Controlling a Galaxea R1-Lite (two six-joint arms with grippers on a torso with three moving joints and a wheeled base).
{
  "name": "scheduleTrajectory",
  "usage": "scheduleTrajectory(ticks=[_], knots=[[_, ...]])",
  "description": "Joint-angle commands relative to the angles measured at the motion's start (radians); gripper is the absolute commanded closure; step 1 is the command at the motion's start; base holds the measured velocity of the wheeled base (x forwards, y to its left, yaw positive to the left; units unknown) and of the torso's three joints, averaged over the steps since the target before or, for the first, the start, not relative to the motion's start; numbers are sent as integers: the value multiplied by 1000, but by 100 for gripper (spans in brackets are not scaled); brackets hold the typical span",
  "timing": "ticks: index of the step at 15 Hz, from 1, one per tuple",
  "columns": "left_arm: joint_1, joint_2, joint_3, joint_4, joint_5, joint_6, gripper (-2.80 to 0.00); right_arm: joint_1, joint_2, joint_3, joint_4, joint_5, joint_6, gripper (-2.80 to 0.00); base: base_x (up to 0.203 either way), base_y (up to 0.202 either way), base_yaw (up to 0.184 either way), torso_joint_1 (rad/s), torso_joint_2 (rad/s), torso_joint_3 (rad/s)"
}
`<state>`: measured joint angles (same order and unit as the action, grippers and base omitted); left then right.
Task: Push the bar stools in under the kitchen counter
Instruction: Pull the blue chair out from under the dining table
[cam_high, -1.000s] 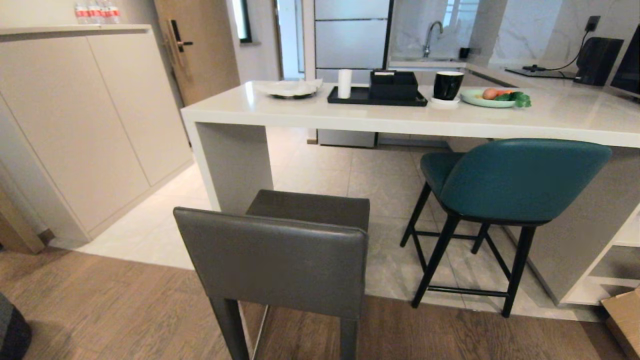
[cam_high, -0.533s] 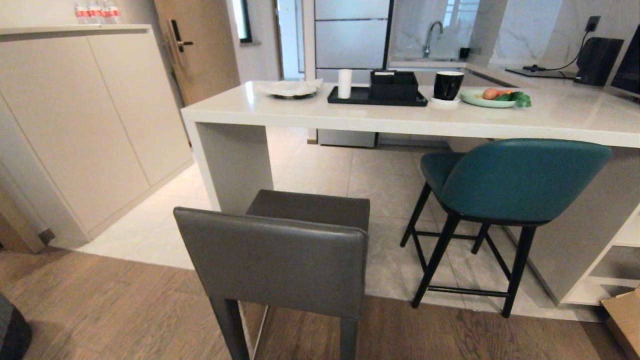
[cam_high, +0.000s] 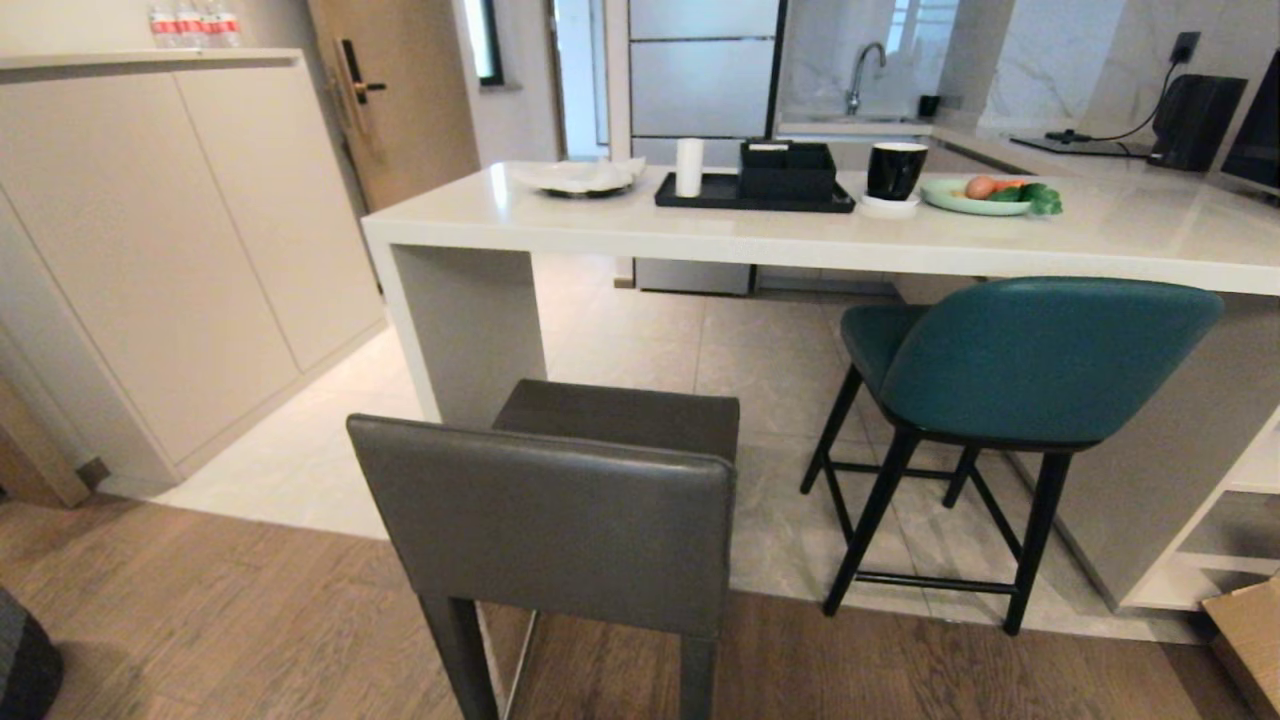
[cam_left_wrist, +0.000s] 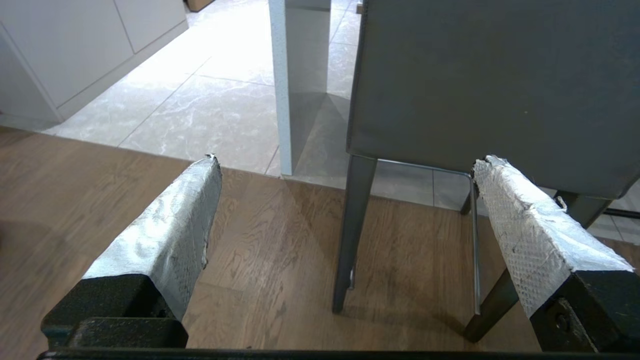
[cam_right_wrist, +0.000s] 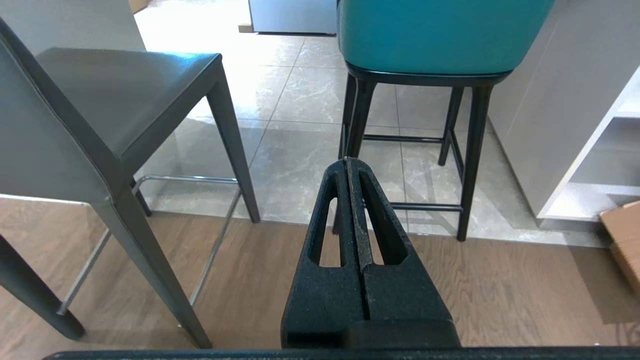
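Kitchen counter (cam_high: 700, 235) across the far side. Grey stool (cam_high: 560, 520) near left, well out; teal stool (cam_high: 1010, 360) right, seat partly under. Both unpushed. Left gripper (cam_left_wrist: 345, 175) spread; right gripper (cam_right_wrist: 349, 165) pressed together, empty.

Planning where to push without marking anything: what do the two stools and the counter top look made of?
Grey stool: smooth leather or leatherette, soft sheen, stitched edges; matt grey legs.
Teal stool: similar smooth upholstery over a curved shell; thin black legs, probably metal.
Counter top: thick pale slab, stone-like, glossy with reflections.
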<state>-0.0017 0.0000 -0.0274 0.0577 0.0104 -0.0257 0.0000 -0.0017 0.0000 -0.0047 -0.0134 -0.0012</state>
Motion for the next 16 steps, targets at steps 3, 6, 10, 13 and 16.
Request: scheduleTrajectory(ticks=[3,6,10,13,16], knots=[[0,3,0,1,0,0,-280,0,2,0,-3,1,-3,0,0,0,0,0,0,0],[0,3,0,1,0,0,-280,0,2,0,-3,3,-7,0,0,0,0,0,0,0],[0,3,0,1,0,1,-280,0,2,0,-3,7,-14,0,0,0,0,0,0,0],[0,3,0,1,0,1,-280,1,2,0,-2,7,-13,0,0,0,0,0,0,0],[0,3,-1,1,-1,3,-280,0,2,0,-2,7,-13,0,4,2,-86,4,1,4]])
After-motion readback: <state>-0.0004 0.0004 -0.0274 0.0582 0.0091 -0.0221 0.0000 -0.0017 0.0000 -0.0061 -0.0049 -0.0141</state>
